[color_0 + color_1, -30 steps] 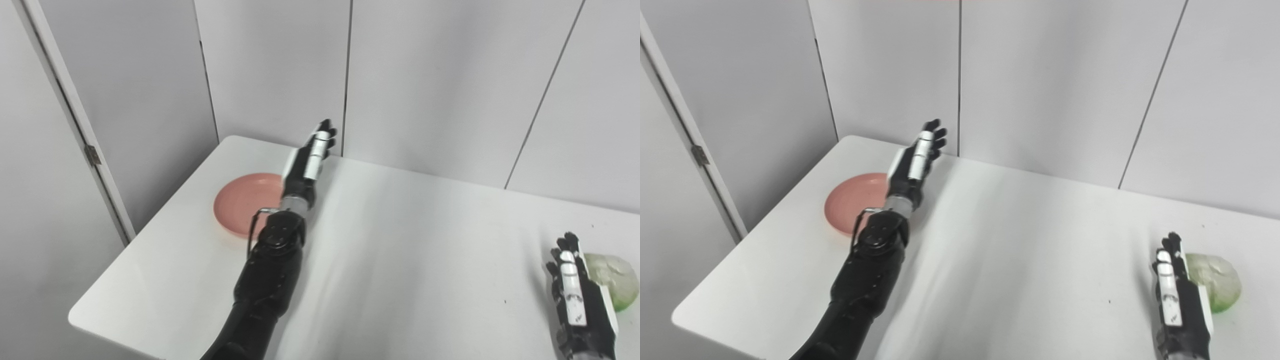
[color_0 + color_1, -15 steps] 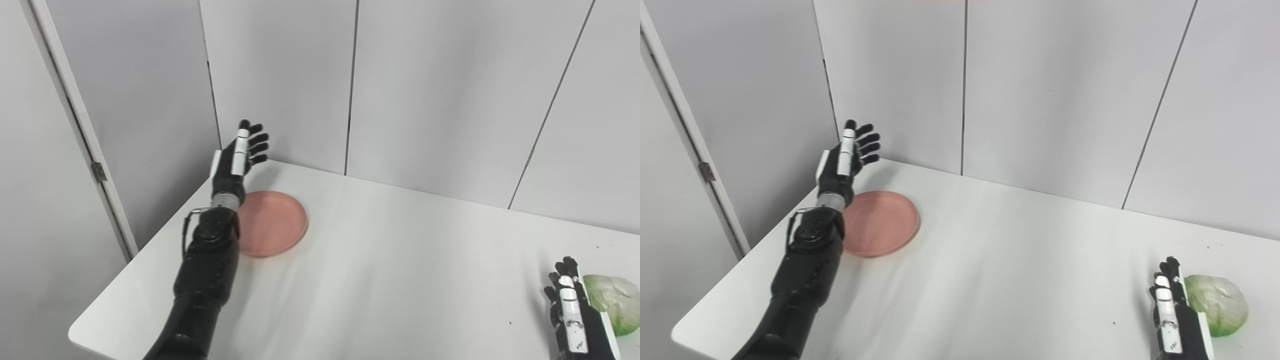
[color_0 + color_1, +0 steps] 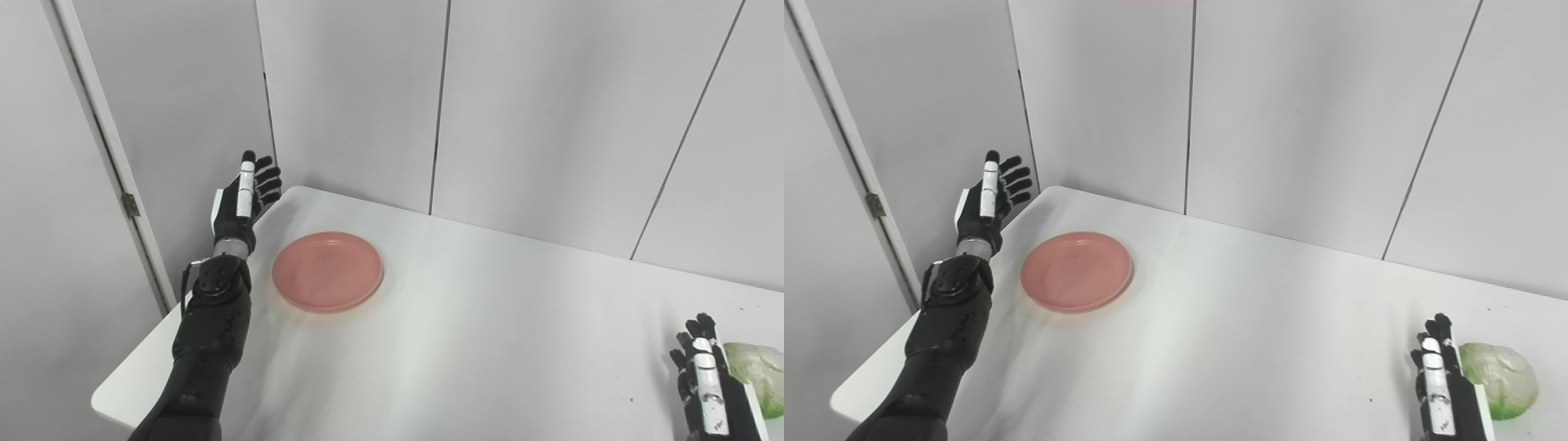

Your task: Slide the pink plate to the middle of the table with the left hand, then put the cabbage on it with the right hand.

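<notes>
My right hand (image 3: 1442, 392) is cut off at the frame's bottom, fingers straight and apart, empty, just beside the one cabbage (image 3: 1500, 380), whose near side it hides. One pink plate (image 3: 1077, 271) sits on the table's (image 3: 1249, 343) left part. My left hand (image 3: 986, 205) hovers left of it, fingers spread, empty.
</notes>
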Controlling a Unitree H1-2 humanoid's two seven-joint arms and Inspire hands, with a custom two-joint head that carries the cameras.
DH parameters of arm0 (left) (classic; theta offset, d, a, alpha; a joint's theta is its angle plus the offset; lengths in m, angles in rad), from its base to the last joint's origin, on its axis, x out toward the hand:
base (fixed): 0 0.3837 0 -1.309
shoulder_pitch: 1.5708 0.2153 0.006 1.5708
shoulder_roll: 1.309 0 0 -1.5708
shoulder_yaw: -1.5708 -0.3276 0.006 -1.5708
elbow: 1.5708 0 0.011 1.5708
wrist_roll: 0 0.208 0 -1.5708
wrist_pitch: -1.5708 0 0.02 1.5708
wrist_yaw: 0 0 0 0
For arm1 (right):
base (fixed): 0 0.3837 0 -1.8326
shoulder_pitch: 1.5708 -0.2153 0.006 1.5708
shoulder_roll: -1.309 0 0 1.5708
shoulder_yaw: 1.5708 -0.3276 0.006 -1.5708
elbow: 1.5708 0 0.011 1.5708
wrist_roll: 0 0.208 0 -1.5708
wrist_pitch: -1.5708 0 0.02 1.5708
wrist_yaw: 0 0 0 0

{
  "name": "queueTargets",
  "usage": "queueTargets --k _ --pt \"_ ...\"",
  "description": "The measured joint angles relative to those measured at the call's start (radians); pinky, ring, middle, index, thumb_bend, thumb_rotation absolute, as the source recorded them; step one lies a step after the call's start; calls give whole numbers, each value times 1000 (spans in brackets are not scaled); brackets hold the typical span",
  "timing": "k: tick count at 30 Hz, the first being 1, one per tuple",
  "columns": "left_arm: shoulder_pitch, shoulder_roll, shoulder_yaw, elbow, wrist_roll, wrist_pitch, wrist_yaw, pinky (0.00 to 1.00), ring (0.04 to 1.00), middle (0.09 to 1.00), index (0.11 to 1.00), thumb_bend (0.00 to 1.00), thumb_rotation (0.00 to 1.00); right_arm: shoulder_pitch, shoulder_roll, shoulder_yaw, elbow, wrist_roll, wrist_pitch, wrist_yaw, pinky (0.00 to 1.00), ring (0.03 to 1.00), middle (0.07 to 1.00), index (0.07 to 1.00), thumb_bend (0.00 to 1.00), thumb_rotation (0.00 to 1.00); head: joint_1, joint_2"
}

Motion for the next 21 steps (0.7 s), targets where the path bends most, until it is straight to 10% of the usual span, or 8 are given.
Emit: queueTargets --k 21 --pt "49 -25 -30 130 -41 -30 -39 806 808 796 780 772 1000 5 8 9 -6 -71 2 -34 1000 1000 1000 1000 417 843 -20 8"
